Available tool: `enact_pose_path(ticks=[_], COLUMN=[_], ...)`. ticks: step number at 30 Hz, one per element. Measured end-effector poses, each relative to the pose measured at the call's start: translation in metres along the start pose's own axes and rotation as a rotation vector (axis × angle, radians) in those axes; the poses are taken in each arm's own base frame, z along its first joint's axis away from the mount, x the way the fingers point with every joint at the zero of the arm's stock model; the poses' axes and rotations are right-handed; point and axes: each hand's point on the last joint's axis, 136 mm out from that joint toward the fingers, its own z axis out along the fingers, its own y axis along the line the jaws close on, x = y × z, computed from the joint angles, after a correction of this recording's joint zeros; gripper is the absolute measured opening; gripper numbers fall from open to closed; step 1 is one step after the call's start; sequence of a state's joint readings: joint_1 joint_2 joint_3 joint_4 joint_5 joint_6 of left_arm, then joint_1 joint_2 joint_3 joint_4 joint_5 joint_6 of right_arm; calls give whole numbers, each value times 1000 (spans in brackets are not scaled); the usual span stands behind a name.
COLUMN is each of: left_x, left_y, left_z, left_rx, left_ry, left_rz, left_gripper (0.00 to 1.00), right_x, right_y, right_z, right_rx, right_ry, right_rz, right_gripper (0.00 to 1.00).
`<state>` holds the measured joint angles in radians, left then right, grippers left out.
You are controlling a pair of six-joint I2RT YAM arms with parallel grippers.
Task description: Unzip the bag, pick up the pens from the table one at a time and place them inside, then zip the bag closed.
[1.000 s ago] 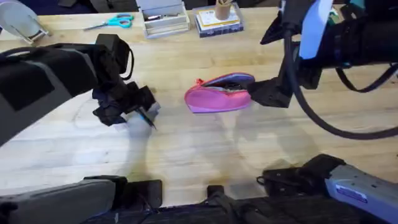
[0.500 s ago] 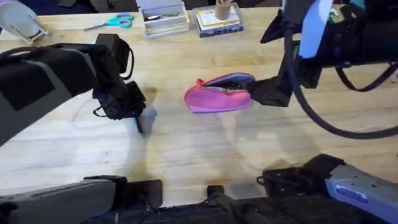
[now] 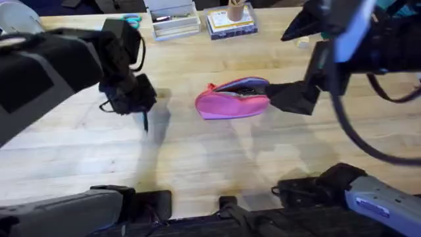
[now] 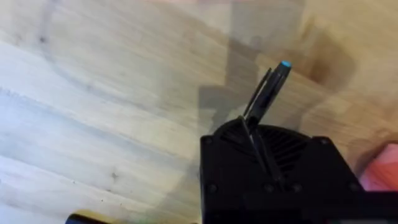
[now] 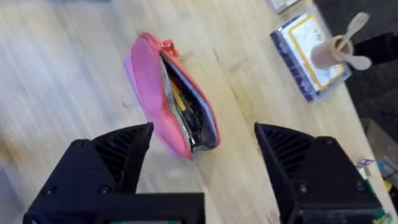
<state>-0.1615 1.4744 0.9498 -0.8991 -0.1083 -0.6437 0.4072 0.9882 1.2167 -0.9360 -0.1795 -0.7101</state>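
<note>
Pen lifted, bag open

Left gripper (image 3: pixel 142 113) now holds the pen (image 4: pixel 267 92) clamped upright; right gripper (image 5: pixel 202 158) is still spread open, bag (image 5: pixel 171 99) ahead between its fingers.

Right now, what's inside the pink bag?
The bag lies unzipped on the table. Through its mouth show dark pen-like shapes and something yellow-orange. Whatever lies deeper is hidden by the pink fabric, so no count is possible.
</note>
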Motion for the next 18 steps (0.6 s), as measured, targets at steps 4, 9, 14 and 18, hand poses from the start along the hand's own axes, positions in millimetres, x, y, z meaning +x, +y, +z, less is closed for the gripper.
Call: enact_pose_path(ticks=[4, 9, 14, 18], left_x=[-12, -25, -36, -39], left_y=[-21, -53, -92, -124], left_z=[-17, -43, -75, -98], left_rx=[15, 51, 125, 189], left_ry=[-77, -180, -293, -380], left_rz=[55, 146, 261, 371], left_gripper=[45, 45, 45, 44], right_x=[-4, -7, -6, -2], right_y=[1, 2, 6, 9], right_z=[-15, -28, -38, -39], right_rx=[34, 62, 72, 61], right_ry=[-39, -73, -85, -74], right_rz=[-11, -14, -4, 5], right_gripper=[998, 998, 998, 998])
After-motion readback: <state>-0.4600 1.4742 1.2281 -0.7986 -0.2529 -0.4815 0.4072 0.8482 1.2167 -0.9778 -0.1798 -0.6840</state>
